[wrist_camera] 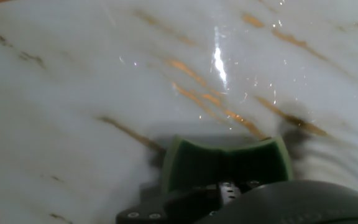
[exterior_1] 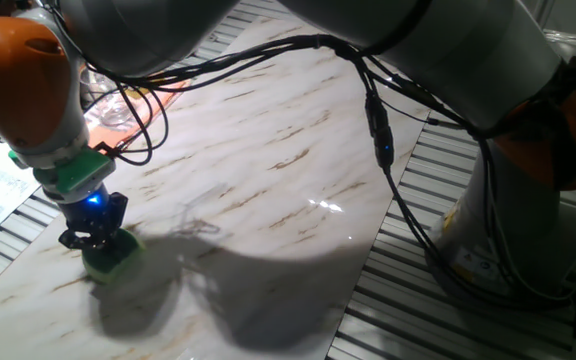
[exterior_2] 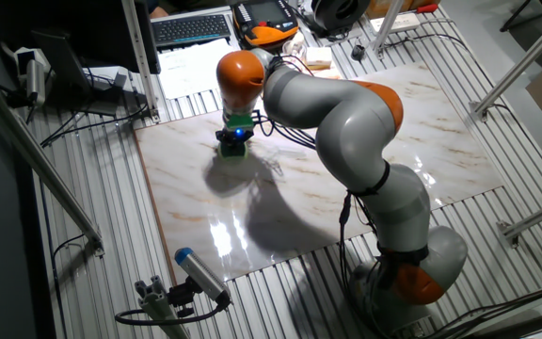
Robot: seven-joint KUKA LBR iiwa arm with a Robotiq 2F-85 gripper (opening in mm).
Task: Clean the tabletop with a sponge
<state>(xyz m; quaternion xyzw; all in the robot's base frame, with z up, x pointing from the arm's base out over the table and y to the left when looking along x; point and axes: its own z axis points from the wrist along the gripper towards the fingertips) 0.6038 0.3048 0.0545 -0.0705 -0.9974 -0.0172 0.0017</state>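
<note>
Marble tabletop point(exterior_1: 268, 170) lying on grey slatted bench point(exterior_2: 92, 235). Gripper point(exterior_1: 95, 238) pointing down, fingers gripping green sponge point(exterior_1: 111, 256), pressing it flat on tabletop near one corner. Keyboard point(exterior_2: 192, 27) sitting beyond that edge, well apart.

My robot lab: grey slatted metal bench point(exterior_2: 83, 235) w/ aluminium frame posts point(exterior_2: 36, 169), keyboard point(exterior_2: 191, 28) + teach pendant point(exterior_2: 263, 17) at back, loose cables point(exterior_2: 92, 99) everywhere.
</note>
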